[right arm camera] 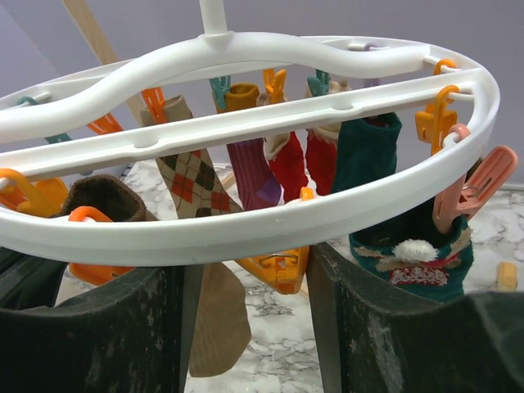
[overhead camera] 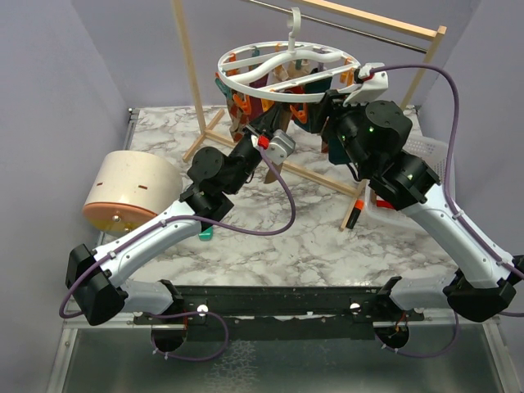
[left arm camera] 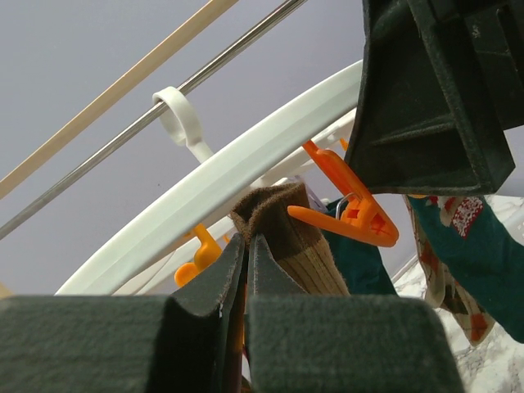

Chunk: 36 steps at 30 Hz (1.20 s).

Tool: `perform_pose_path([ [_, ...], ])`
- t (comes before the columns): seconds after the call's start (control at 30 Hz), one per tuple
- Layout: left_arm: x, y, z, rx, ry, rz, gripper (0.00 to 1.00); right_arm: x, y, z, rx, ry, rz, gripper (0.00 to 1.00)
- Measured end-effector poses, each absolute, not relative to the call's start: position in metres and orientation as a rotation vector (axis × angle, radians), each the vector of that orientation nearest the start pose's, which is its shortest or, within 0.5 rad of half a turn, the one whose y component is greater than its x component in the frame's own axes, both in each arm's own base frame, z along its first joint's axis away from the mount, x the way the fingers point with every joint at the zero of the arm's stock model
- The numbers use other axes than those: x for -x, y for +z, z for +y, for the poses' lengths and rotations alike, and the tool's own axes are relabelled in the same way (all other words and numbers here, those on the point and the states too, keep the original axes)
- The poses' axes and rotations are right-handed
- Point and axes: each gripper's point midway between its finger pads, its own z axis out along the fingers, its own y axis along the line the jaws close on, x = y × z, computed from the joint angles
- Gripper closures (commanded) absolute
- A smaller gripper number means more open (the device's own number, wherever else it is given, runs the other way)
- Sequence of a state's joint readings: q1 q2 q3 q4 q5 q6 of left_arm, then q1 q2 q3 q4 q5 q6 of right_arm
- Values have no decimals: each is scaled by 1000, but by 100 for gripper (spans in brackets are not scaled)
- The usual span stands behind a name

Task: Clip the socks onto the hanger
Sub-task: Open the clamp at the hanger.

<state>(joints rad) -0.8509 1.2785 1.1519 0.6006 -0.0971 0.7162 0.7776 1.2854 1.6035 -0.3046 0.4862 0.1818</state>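
**Holding one brown sock at the ring, beside an open peg position**

Item 1, left tool (left arm camera: pixel 247 246): clenched on the brown sock (left arm camera: pixel 286 233). It grips the ribbed tan body just below the dark cuff. The cuff stands upward, touching or nearly touching the underside of the hanger (left arm camera: pixel 246 172).

Item 2, brown sock, lie: long axis near vertical, cuff at the top, and the rest drops out of sight behind the fingers.

Item 3, orange clip (left arm camera: pixel 352 209): hangs from the ring just to the right of the cuff in the left wrist view. One prong reaches toward the cuff but has not closed on it. The coming move likely turns on this short sideways gap between cuff and clip.

Item 4, right tool (right arm camera: pixel 250 262): released, jaws standing well apart with the rim of the hanger crossing the gap. One of its dark fingers sits just above and right of the orange clip, so this arm looks the nearer one for squeezing it.

Item 5, socks already pegged, seen under the ring: argyle sock (right arm camera: pixel 184 180), purple sock (right arm camera: pixel 250 168), red sock (right arm camera: pixel 291 164), dark teal sock (right arm camera: pixel 364 155).

Item 6, wooden rack (overhead camera: pixel 188 74): carries the hanger above the marbled worktop (overhead camera: pixel 311 237).

Item 7, markings: no brand, label or legible writing on any item.
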Motion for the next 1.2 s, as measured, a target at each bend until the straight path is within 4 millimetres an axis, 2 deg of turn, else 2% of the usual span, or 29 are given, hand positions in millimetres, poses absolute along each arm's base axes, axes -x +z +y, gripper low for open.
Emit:
perform_pose_path([
  [0.23,-315,479,-292,-712,-68,838,100,-334,462,219,71,359,1572,59],
  [0.47,-315,479,-292,-712,-69,839,100,-334,462,218,73,355,1572,78],
  [0.63,-314,465,-292,-722,-85,863,100,-334,461,218,74,355,1573,92],
  [0.93,-307,423,-301,-792,-156,912,100,-332,464,218,78,359,1573,93],
  [1.2,-290,420,-319,-875,-257,849,100,-330,463,221,90,381,1577,93],
])
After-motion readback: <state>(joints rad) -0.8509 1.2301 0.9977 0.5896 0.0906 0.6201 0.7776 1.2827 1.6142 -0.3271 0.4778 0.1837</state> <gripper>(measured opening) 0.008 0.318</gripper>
